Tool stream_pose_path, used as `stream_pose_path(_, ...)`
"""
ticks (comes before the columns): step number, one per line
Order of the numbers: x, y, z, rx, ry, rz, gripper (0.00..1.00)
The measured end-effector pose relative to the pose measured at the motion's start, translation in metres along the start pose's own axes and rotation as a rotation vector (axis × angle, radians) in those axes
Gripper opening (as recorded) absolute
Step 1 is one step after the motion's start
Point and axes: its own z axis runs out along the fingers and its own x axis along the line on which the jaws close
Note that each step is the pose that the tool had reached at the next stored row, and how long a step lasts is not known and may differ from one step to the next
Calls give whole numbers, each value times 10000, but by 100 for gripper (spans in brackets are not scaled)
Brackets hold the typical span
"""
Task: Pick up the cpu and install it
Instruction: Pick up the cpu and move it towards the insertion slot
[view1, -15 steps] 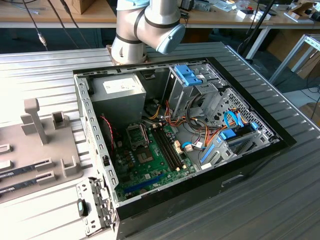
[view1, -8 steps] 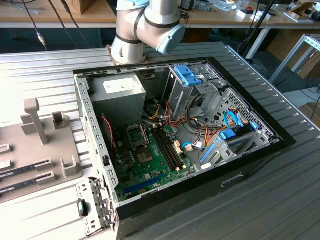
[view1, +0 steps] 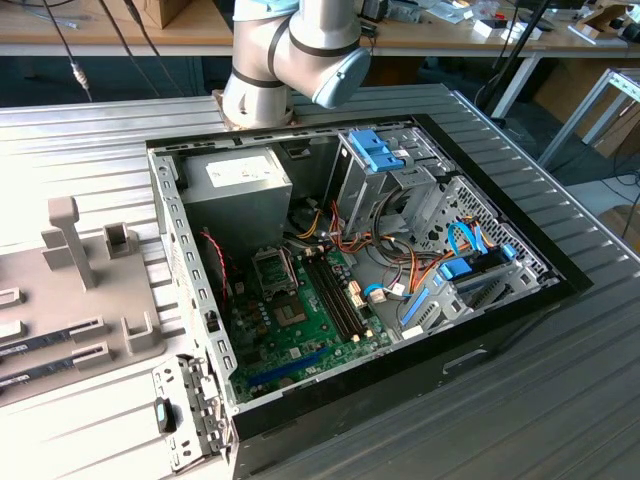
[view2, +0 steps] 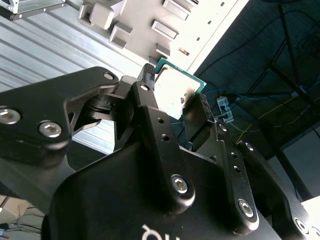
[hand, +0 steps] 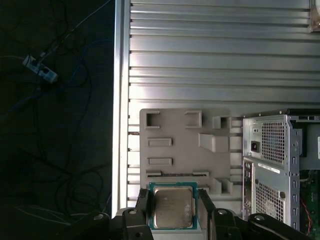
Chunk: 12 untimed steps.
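The gripper (hand: 173, 212) is closed on the cpu (hand: 173, 208), its two black fingers (hand: 204, 212) pressing two opposite edges of the chip, so that the silvery top and thin green rim show between them in both wrist views. The cpu hangs in the air over a grey holder plate (hand: 185, 150) moulded with shallow pockets and raised blocks; the pockets that can be seen in the first wrist view look bare. The plate lies on a ribbed metal table (hand: 210, 65), just beside an open computer case (view1: 500, 300) that lies on its side, and the cpu is apart from that case. In the exterior view the case holds a green motherboard (view1: 310, 345) on its floor, with a square socket (view1: 272, 268) near a grey power supply (view1: 245, 180) at the back. Long dark memory slots (view1: 335, 295) run beside the socket. Toward the exterior view's right stand metal drive cages (view1: 400, 165) with blue latches, and bundles of orange, red and blue cables (view1: 400, 265) trail between them and the board. The arm (view1: 290, 55) rises behind the case.
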Motion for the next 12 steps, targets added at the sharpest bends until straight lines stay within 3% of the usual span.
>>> stream_pose_path(12,-3,2,-95,0,-1,1,47)
